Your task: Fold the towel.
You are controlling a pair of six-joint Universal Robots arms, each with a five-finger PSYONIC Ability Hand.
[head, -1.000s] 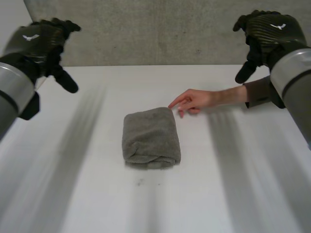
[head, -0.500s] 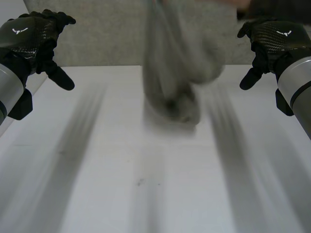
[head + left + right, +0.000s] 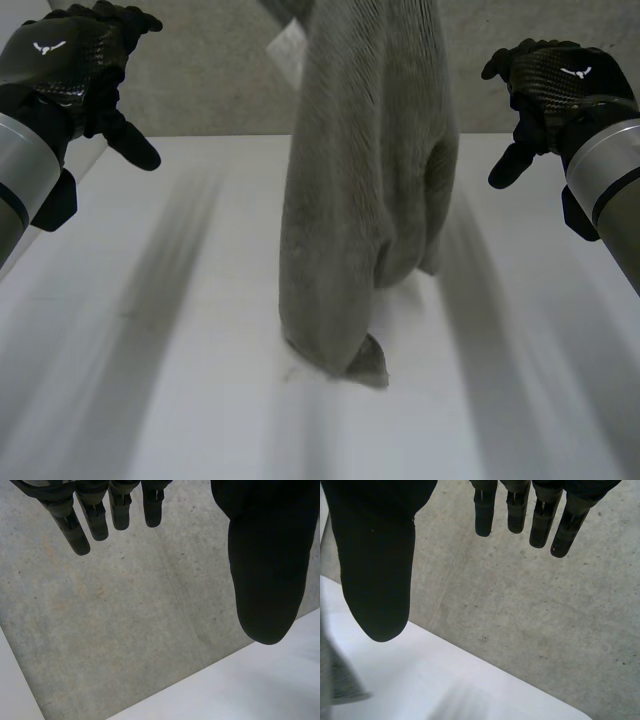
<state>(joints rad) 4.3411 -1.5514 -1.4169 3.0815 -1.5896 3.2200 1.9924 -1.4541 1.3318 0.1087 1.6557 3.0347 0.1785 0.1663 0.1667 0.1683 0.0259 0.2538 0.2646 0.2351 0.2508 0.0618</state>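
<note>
A grey towel (image 3: 365, 190) hangs down over the middle of the white table (image 3: 150, 380), held from somewhere above the head view; its lower end touches the tabletop. A white label (image 3: 288, 45) shows near its upper part. My left hand (image 3: 70, 70) is raised at the far left, well away from the towel, open with straight fingers (image 3: 90, 520) and nothing in it. My right hand (image 3: 550, 85) is raised at the far right, open too, its fingers (image 3: 520, 510) straight and empty. A strip of the towel (image 3: 335, 680) shows beside the right thumb.
A grey concrete floor shows beyond the table's far edge. The tabletop spreads bare white to either side of the hanging towel.
The towel lay folded on the table with a person's hand beside it; it has been lifted and now hangs unrolled. The person's hand has gone. Both my hands barely moved.
</note>
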